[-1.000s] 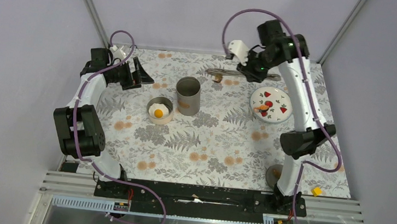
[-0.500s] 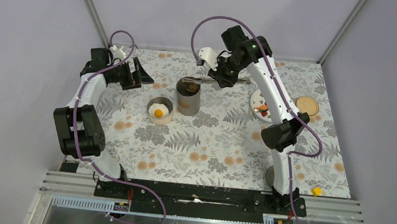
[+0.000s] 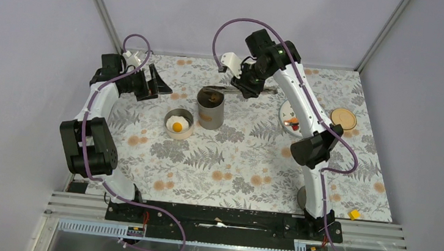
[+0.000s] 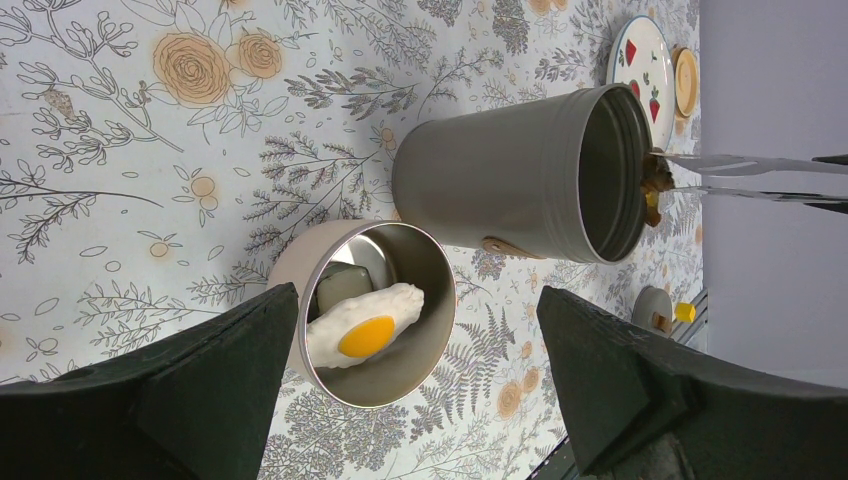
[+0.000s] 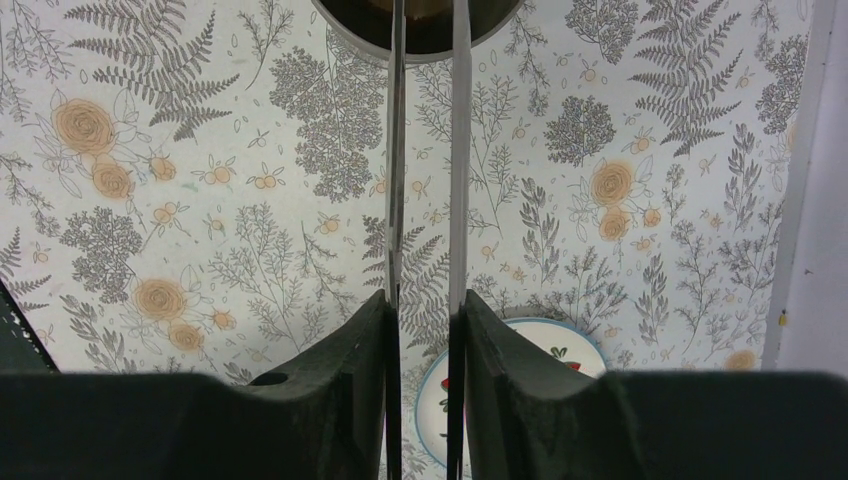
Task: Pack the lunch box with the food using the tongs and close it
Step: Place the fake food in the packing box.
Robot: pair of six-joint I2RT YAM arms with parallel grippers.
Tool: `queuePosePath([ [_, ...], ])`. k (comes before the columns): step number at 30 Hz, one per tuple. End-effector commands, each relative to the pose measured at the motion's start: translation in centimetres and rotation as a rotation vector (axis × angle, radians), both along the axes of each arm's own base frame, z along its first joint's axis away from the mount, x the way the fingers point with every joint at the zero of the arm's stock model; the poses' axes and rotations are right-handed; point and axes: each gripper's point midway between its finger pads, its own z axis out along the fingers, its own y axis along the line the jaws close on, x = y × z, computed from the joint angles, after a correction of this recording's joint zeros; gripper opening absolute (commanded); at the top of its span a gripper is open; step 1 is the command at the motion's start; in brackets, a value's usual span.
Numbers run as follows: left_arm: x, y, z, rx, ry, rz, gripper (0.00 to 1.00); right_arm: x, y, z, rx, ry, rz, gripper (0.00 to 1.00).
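Observation:
My right gripper (image 3: 249, 84) is shut on the tongs (image 3: 229, 90), whose two silver arms (image 5: 395, 150) run between its fingers. Their tips are at the mouth of the lunch box's tall grey tin (image 3: 210, 109), pinching a small brown piece of food (image 4: 655, 180) at the rim. The fried egg (image 3: 177, 125) lies in the short round tin (image 4: 430, 330) beside it. Red and orange pieces lie on the white plate (image 3: 291, 117), half hidden by the right arm. My left gripper (image 3: 159, 85) is open at the back left, facing both tins with nothing in it.
A round tan lid (image 3: 344, 117) lies to the right of the plate. A small grey round piece (image 3: 306, 195) sits by the right arm's base, with a yellow bit (image 3: 353, 214) near the front right corner. Grey walls close in the back and sides.
My right arm swung left from the back near the plate, carrying the tongs and the brown piece over to the tall tin. The left arm has not moved.

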Motion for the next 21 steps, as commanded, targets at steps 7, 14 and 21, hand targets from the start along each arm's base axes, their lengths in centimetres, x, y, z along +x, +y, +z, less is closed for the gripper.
queuePosePath([
  [7, 0.6, -0.2, 1.5, -0.005, -0.067, -0.027, 0.99, 0.0, 0.8, 1.7, 0.058, -0.031, -0.005, 0.45],
  [14, 0.6, -0.2, 1.5, -0.004, -0.068, -0.026, 0.99, -0.3, 0.6, 3.5, 0.103, -0.049, -0.019, 0.43],
  [21, 0.5, -0.2, 1.6, -0.003, -0.071, -0.027, 0.99, 0.3, -5.4, 5.5, 0.188, -0.002, -0.151, 0.43],
])
